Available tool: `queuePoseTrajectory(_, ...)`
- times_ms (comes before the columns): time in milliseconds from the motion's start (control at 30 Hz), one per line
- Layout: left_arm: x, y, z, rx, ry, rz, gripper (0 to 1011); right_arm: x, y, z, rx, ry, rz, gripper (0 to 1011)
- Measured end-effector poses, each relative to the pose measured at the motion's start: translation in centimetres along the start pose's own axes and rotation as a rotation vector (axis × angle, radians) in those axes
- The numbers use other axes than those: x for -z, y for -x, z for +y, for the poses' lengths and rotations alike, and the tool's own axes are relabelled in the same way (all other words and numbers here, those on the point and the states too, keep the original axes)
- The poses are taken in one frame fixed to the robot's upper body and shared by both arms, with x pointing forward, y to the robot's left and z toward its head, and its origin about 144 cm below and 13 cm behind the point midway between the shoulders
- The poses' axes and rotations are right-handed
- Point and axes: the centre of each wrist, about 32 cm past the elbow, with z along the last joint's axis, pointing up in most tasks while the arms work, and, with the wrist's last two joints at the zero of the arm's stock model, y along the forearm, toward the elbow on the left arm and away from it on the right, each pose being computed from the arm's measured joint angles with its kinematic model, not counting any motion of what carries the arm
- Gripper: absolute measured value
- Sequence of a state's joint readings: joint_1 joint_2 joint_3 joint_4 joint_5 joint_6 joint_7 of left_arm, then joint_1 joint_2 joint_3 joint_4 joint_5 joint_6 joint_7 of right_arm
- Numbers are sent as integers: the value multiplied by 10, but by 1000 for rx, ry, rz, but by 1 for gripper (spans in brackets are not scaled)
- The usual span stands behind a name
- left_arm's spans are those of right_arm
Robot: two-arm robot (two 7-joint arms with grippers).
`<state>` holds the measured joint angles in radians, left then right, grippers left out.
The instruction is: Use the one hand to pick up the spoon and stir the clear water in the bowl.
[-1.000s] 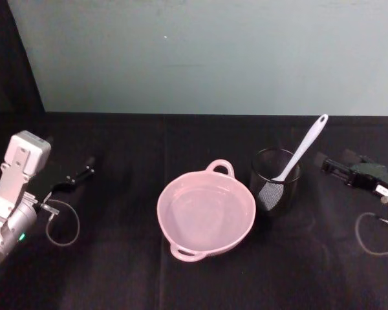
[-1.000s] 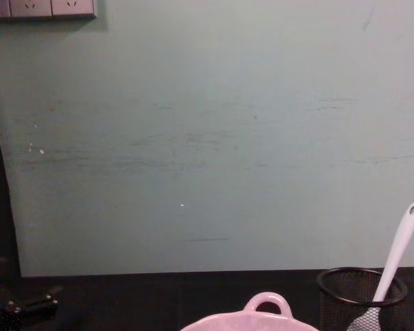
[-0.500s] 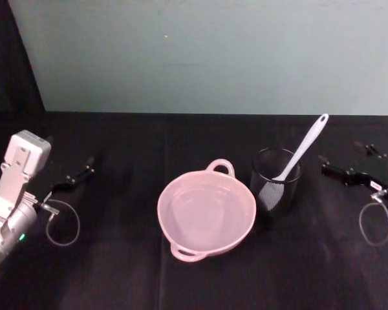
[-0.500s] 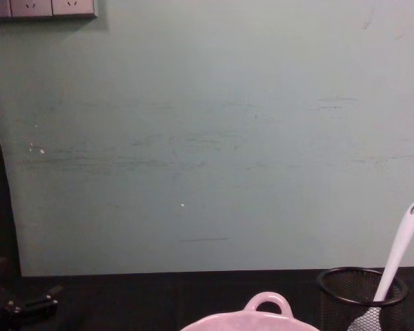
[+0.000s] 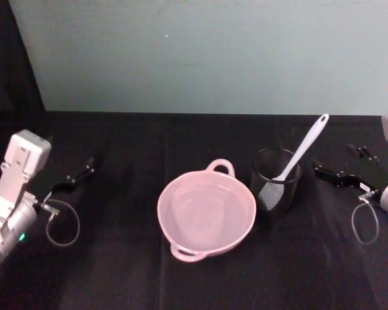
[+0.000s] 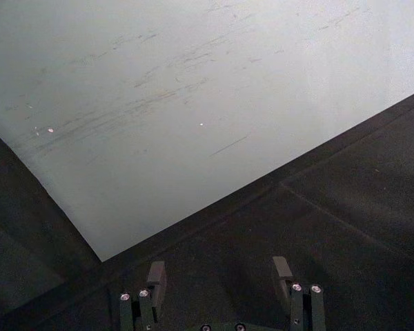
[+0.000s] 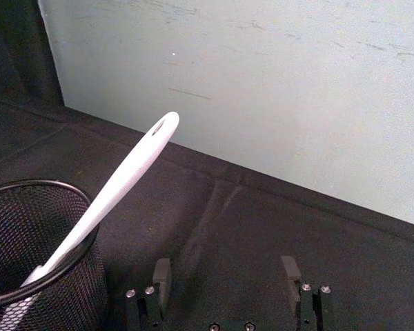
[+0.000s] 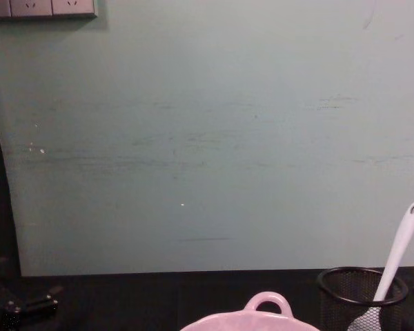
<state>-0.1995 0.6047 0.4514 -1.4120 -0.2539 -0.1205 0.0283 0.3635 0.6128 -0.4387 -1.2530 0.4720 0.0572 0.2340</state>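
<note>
The spoon (image 5: 302,147) stands in the black mesh cup (image 5: 275,180), head down in the cup, handle leaning up and away toward the wall (image 5: 207,51). The cup sits just to the right of the pink bowl (image 5: 205,211), apart from it. The bowl rests mid-table on the black cloth (image 5: 116,271); whether it holds water cannot be told.

The right gripper (image 5: 333,175) is low at the right of the cup, near it but touching nothing. Its jaws are wide apart and hold nothing, as the right wrist view confirms, with the handle ahead and off to one side of the gap. The left gripper (image 5: 74,177) is parked at the far left, jaws likewise spread and empty.

Step in hand, judged: approach to the spoon. Recommendation: centre the handle between the jaws, take it on the upper shaft clear of the cup rim, and close squarely on the slim handle. Lift along the lean, so the head does not catch the mesh and tip the cup
</note>
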Motion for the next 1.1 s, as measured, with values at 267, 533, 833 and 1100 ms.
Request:
queuePoseTrajectory(267,0,0,0,0,0,0,1005,0,0,0,-1,0,0,1002)
queuePoseTrajectory(533,0,0,0,0,0,0,1005,-1,-1,0,-2,-1,1,1002)
queuePoseTrajectory(833,0,0,0,0,0,0,1005,-1,-1,0,-4,-2,2,1003)
queuePoseTrajectory(1100,0,0,0,0,0,0,1005,-1,-1,0,-5,-2,2,1002)
